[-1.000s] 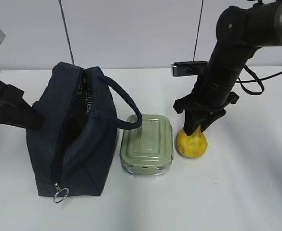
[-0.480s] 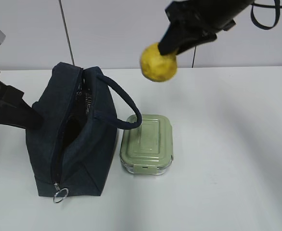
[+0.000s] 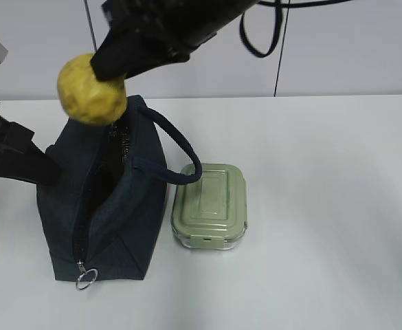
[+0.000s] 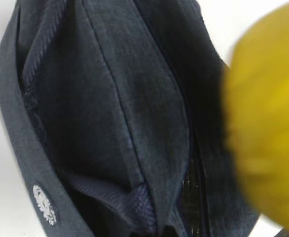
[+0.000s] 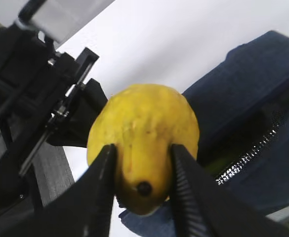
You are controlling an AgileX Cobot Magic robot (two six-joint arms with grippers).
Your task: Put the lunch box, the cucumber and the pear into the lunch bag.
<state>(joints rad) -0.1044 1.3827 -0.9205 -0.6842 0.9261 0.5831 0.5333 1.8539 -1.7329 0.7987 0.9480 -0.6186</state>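
Note:
My right gripper (image 3: pixel 106 67) is shut on the yellow pear (image 3: pixel 91 89) and holds it in the air above the far end of the open navy lunch bag (image 3: pixel 121 220). In the right wrist view the fingers (image 5: pixel 102 187) clamp the pear (image 5: pixel 144 128) from both sides, with the bag (image 5: pixel 253 89) below. The pear (image 4: pixel 268 128) also shows blurred in the left wrist view over the bag (image 4: pixel 109 98). My left gripper (image 3: pixel 39 168) pinches the bag's left wall. The green-lidded lunch box (image 3: pixel 209 203) sits right of the bag. The cucumber is out of view.
The bag's strap handle (image 3: pixel 176 148) arches toward the lunch box. A metal ring pull (image 3: pixel 86 278) hangs at the bag's near end. The white table (image 3: pixel 324 206) stretches to the right.
My right gripper lifted the pear off the table right of the lunch box and carried it up and left to above the bag. The left arm, bag and lunch box stayed still.

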